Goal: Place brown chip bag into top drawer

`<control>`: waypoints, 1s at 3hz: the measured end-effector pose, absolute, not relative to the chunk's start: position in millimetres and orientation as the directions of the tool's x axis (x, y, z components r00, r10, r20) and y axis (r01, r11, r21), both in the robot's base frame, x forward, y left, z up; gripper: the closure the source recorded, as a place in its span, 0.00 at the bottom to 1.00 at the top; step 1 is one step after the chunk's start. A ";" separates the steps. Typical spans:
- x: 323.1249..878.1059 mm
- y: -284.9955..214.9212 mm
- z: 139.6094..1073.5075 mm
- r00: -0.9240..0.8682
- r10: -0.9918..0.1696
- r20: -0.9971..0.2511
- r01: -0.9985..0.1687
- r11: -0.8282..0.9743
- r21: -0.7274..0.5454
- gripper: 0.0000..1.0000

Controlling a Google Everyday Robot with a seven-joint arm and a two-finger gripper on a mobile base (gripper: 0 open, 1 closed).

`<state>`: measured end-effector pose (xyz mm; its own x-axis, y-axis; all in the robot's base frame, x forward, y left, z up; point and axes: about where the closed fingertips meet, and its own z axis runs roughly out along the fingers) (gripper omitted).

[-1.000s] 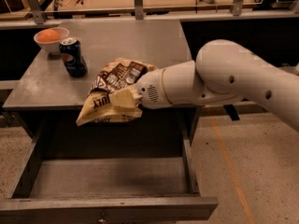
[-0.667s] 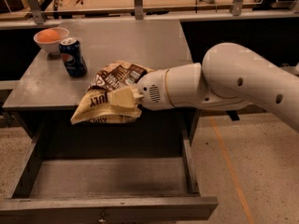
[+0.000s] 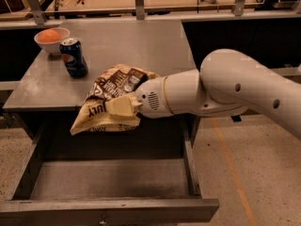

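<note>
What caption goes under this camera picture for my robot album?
Robot gripper holds the brown chip bag above the open top drawer.

matt plastic gripper (image 3: 122,108) on foil brown chip bag (image 3: 112,84).

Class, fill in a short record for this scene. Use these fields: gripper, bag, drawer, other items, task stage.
Gripper: gripper shut on the brown chip bag, at the cabinet's front edge
Bag: held in the air, above the drawer opening
Drawer: top drawer pulled open, grey bottom showing
Other items: blue soda can and bowl holding something orange, on the cabinet top
Task stage: bag not yet in drawer
</note>
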<state>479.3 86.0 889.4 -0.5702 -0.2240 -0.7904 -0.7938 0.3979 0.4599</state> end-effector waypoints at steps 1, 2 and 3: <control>443.0 95.5 862.9 -0.666 -0.200 -0.719 -0.728 0.386 0.567 1.00; 414.9 97.5 825.7 -0.776 -0.174 -0.606 -0.616 0.417 0.669 0.81; 403.7 96.4 798.8 -0.832 -0.167 -0.528 -0.541 0.454 0.708 0.59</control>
